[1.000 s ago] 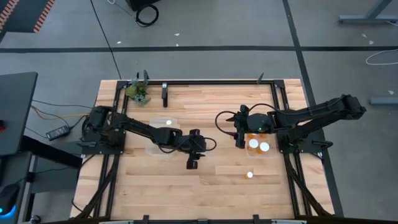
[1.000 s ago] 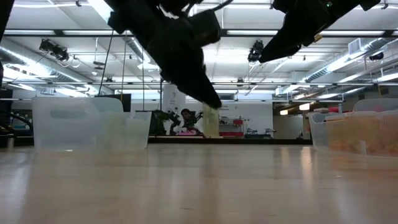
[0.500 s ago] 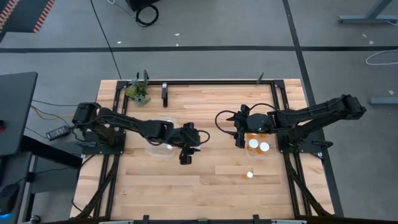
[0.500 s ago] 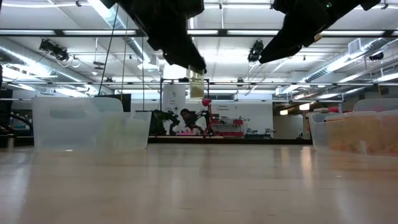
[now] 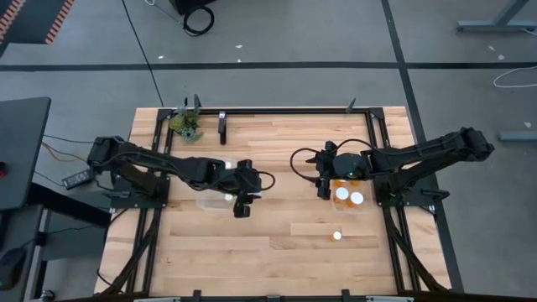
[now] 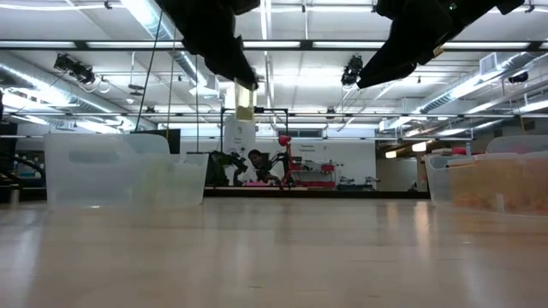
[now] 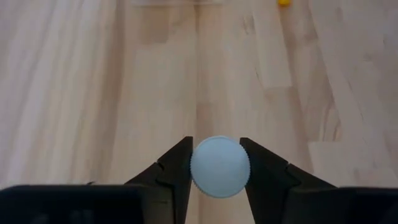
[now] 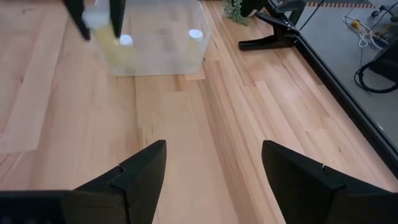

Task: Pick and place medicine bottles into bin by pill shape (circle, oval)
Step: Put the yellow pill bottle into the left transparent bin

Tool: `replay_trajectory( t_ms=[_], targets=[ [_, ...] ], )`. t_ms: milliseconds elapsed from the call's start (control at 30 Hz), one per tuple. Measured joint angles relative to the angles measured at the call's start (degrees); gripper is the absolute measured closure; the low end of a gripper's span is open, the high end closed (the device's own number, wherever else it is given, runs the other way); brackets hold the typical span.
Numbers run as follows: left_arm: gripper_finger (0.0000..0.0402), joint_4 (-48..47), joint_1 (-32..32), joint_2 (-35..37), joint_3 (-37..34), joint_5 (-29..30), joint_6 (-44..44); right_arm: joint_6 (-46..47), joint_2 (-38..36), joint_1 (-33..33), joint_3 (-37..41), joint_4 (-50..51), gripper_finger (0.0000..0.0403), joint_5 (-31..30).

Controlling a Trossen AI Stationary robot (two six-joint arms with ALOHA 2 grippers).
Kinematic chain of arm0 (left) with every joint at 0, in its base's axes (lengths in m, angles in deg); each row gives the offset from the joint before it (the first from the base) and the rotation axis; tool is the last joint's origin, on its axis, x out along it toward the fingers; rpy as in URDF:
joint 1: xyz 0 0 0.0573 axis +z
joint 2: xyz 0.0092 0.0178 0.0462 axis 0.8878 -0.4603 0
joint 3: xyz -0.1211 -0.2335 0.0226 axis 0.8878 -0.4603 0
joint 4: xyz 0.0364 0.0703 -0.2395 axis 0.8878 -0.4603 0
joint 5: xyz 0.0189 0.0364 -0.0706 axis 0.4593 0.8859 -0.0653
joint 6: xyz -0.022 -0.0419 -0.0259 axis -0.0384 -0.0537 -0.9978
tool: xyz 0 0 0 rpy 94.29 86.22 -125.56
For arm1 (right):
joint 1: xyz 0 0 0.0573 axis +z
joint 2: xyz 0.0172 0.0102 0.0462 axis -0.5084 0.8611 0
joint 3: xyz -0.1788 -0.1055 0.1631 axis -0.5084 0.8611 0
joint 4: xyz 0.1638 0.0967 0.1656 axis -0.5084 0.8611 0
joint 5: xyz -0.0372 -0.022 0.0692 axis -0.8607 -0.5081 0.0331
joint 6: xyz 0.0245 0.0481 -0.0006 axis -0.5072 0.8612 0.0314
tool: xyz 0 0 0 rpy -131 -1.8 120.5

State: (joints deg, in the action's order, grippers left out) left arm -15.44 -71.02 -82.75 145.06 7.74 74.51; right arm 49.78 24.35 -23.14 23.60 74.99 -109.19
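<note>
A bottle [image 7: 219, 167] is pinched between the fingers of the left claw [image 5: 242, 205], its white cap seen from above in the left wrist view. In the low view the bottle [image 6: 245, 113] is held well above the bench [image 5: 285, 247], hanging below the dark arm. From above, the left claw is placed at the right edge of the left bin [image 5: 216, 203], a clear tub on the bench's left half in which two white caps [image 8: 195, 34] are seen.

The right claw [image 5: 323, 186] is spread wide and holds nothing; it is held in the air just left of the right bin [image 5: 367, 205], where two white-capped bottles [image 5: 350, 197] are lying. One more bottle [image 5: 337, 236] is standing alone on the bench, nearer than the right bin.
</note>
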Motion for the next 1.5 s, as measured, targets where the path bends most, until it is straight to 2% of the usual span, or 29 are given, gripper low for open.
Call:
replay_trajectory(
  t_ms=[200,633,967,1500],
  targets=[
    [0.0272,-4.77,0.33,3.58,-0.15,2.99,1.50,0.52,0.00,-0.02,0.00,0.35,0.0132,0.00],
    [0.0273,-12.46,3.46,6.15,-0.81,3.73,3.40,2.74,0.00,0.00,0.00,0.50,0.0132,0.00],
    [0.0269,-13.32,5.79,6.24,-6.15,3.78,2.29,3.24,0.00,-0.01,0.00,0.51,0.0132,0.00],
    [0.0269,-7.63,6.73,17.20,-19.33,4.63,-3.71,3.71,0.00,-0.17,0.00,0.23,0.0132,-0.13]
  ],
)
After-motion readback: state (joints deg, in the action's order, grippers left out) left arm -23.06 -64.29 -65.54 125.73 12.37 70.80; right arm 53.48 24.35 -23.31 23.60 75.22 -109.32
